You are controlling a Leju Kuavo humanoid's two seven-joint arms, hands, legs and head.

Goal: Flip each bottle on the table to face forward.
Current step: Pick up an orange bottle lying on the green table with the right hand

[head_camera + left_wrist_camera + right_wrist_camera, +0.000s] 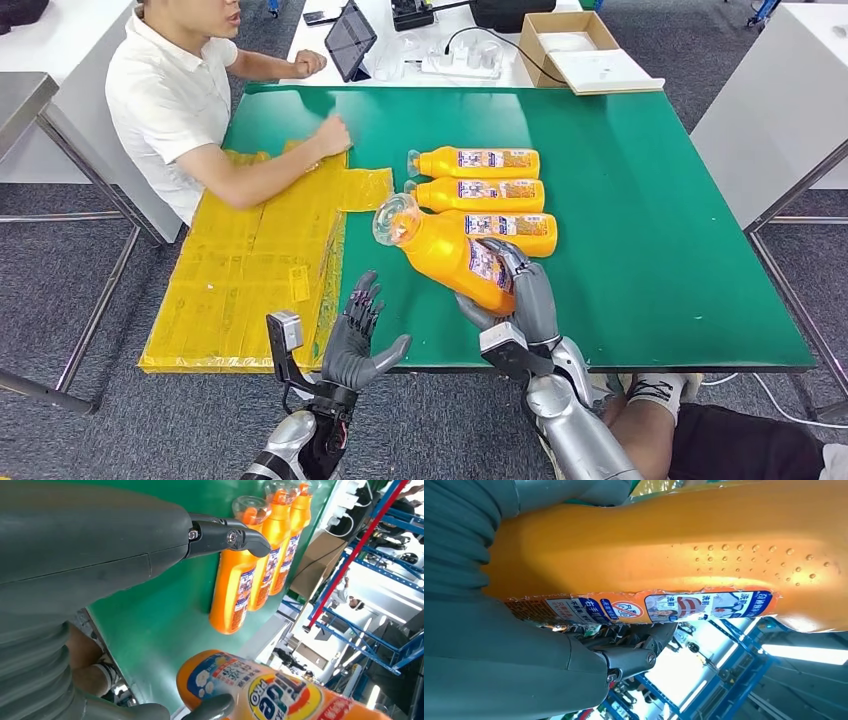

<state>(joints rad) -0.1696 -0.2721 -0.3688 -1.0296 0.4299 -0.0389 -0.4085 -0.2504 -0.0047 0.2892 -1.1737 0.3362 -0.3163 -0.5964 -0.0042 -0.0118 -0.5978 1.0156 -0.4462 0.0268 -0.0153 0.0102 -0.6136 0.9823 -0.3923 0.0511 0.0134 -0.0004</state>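
1. Right hand (520,290) gripping a tilted orange bottle (450,252) above the green table (640,200), near its front edge.
2. Left hand (358,335) held empty with fingers spread at that front edge, beside yellow sheets (250,270).
3. Three more orange bottles (480,178) lying side by side behind; wide bare green to the right.
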